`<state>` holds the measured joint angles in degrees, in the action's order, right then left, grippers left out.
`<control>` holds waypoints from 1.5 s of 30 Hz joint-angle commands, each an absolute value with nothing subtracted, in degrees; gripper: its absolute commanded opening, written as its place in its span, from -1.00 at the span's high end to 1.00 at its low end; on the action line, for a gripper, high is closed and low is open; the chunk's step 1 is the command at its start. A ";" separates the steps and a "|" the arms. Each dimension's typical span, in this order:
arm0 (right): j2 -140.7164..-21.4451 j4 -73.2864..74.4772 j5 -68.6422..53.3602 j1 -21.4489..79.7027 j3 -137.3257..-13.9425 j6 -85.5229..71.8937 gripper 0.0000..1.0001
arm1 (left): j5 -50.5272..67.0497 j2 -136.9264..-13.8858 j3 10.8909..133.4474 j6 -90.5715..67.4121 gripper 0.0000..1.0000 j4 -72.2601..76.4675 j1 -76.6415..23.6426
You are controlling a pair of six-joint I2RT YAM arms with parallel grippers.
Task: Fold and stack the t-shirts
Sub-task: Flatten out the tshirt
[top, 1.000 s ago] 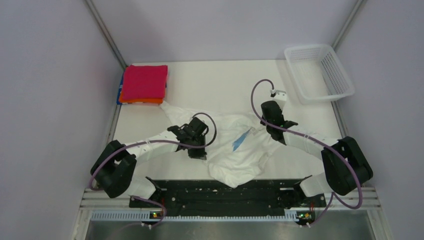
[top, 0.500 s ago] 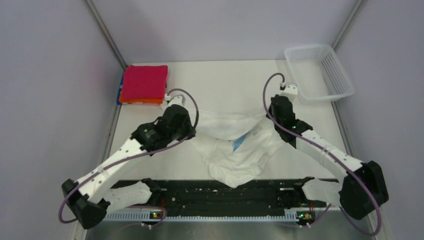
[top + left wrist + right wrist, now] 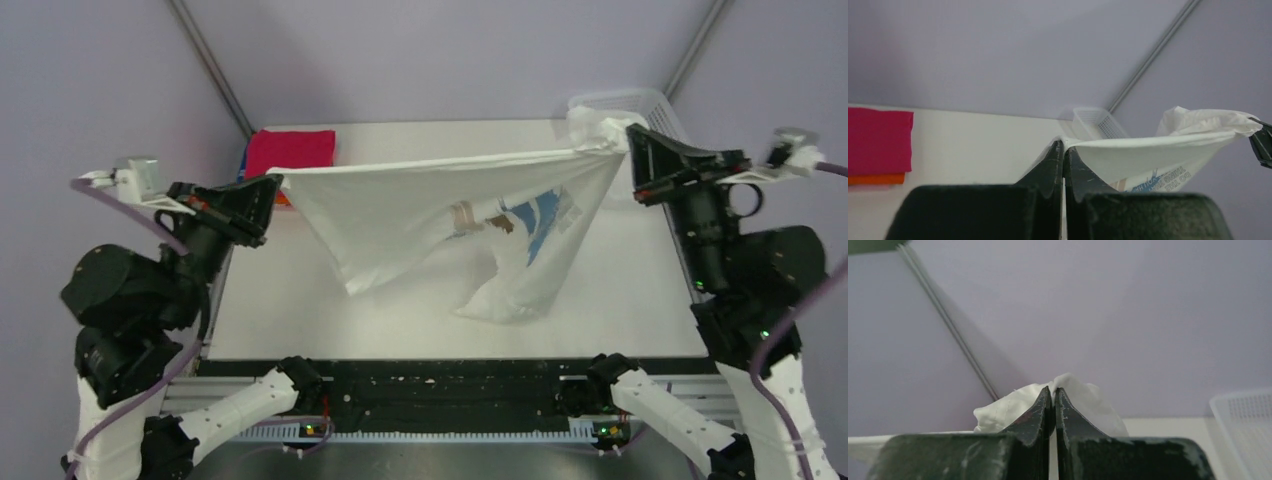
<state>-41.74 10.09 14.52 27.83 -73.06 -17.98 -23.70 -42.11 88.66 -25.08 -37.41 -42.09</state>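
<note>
1. Probably a robotics lab test cell — little beyond it shows.
2. Plain lilac-grey panel walls (image 3: 440,60) meet at bare metal struts (image 3: 211,68), boxing in a white tabletop (image 3: 290,310).
3. A cabled left arm (image 3: 130,290) and right arm (image 3: 770,265) mount on a black rail (image 3: 450,385) at its near edge.

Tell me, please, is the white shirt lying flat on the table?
No, the shirt hangs stretched in the air, its top corners pinched in the left jaws and the right jaws.

Stretched shirt (image 3: 420,200) spanning table (image 3: 290,300); basket (image 3: 655,103) far-right
</note>
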 commanded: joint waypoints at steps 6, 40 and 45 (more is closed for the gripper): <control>-41.64 17.92 0.38 27.33 -95.33 -13.59 1.00 | -11.05 -43.67 106.59 -15.84 1.00 -36.18 -42.10; -114.77 9.11 26.48 23.06 -94.97 -8.53 -0.97 | -31.38 -119.15 113.44 -23.57 -0.71 -38.71 -14.77; -106.11 5.99 21.82 21.59 -85.46 -13.25 -0.98 | -27.20 -112.03 106.43 -25.22 -0.91 -36.88 -14.85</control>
<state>-116.68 9.89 25.10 22.98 -88.64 -7.70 -30.74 -120.97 108.97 -23.11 -39.18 -15.07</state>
